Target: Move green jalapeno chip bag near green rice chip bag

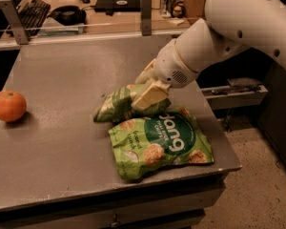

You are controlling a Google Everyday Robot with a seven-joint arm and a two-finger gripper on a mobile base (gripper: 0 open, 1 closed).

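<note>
The green jalapeno chip bag (115, 106), small, dark olive and wrinkly, is low over the grey table (62, 142), its lower edge at the top of the green rice chip bag (159, 144). That bag lies flat near the table's front right corner, bright green with white "dang" lettering. My gripper (148, 90) is opening at the jalapeno bag's right end, with a cream finger (150, 95) across it. The white arm reaches in from the upper right.
An orange (8, 106) sits at the table's left edge. The table's right edge and front edge run close to the rice chip bag. A desk with a keyboard (31, 8) and other items stands behind a rail at the back.
</note>
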